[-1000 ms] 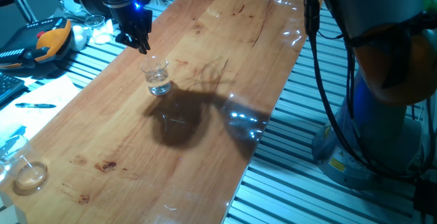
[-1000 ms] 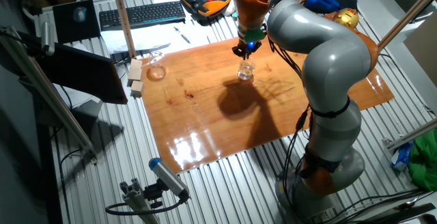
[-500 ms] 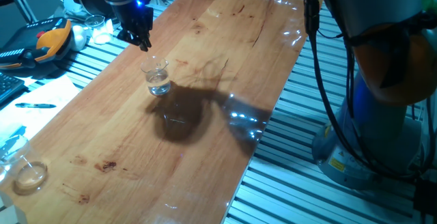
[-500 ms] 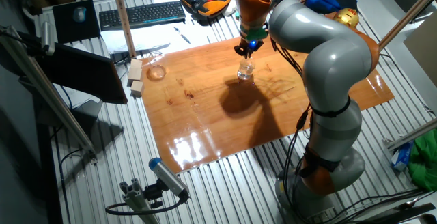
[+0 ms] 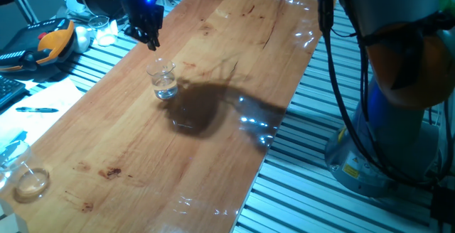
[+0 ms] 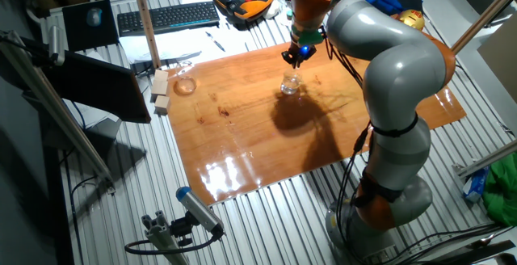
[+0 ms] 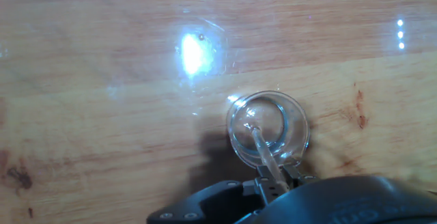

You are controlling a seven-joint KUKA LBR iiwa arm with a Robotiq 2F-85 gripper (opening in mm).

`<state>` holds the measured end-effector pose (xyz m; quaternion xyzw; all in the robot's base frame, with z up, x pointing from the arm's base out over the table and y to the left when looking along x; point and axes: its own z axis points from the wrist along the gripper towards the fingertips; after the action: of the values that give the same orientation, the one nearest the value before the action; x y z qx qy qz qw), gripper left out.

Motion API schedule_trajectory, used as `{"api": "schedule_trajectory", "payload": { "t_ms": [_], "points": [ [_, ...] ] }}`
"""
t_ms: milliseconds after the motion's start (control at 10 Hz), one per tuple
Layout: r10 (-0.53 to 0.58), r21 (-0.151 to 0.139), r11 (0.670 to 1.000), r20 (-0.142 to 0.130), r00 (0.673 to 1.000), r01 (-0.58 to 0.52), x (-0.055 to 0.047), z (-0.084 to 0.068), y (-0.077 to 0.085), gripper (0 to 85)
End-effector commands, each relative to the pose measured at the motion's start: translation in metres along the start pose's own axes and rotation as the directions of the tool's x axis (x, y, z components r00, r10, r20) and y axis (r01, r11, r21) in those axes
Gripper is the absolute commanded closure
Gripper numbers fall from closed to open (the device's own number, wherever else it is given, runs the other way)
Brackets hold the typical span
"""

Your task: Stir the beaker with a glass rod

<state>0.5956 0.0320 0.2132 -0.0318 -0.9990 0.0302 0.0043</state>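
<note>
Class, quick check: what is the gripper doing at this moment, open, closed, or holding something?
Gripper: closed on the glass rod, whose lower end reaches into the beaker.

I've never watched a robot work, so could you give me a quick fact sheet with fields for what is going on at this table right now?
Surface: wooden table
Main item: beaker, small clear glass, upright, a little clear liquid inside
Tool: glass rod, thin and clear, lower end inside the beaker
Gripper: above the beaker, shut on the glass rod
Also on the table: larger, empty glass beaker at a far corner, away from the small beaker
Hard to tell: whether the rod touches the beaker's bottom
</note>
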Motion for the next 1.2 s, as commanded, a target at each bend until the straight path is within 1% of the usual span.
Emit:
{"api": "schedule_trajectory", "payload": {
  "t_ms": [0,200,300,500,600,700,800,900,1000,1100],
  "points": [
    [0.001,0.004,1.000,0.004,1.000,-0.001,0.000,0.001,-0.003,85.0],
    [-0.001,-0.002,1.000,0.006,1.000,0.001,0.001,0.002,-0.007,85.0],
    [-0.001,-0.012,1.000,0.009,1.000,0.001,0.002,0.002,-0.008,85.0],
    [-0.001,-0.015,1.000,0.013,1.000,0.001,0.004,0.004,-0.010,85.0],
    [-0.002,-0.030,1.000,0.014,1.000,0.003,0.004,0.003,-0.011,85.0],
    [-0.002,-0.047,0.999,0.028,1.000,0.003,0.002,0.004,-0.011,85.0],
    [0.000,-0.042,0.999,0.042,0.999,0.001,0.001,0.004,-0.011,85.0],
    [0.003,-0.043,0.999,0.042,0.999,-0.002,0.001,0.003,-0.013,85.0],
    [0.008,-0.052,0.999,0.037,0.999,-0.006,0.001,0.003,-0.014,85.0],
    [0.012,-0.050,0.999,0.026,1.000,-0.011,0.001,0.003,-0.015,85.0]
  ]
}}
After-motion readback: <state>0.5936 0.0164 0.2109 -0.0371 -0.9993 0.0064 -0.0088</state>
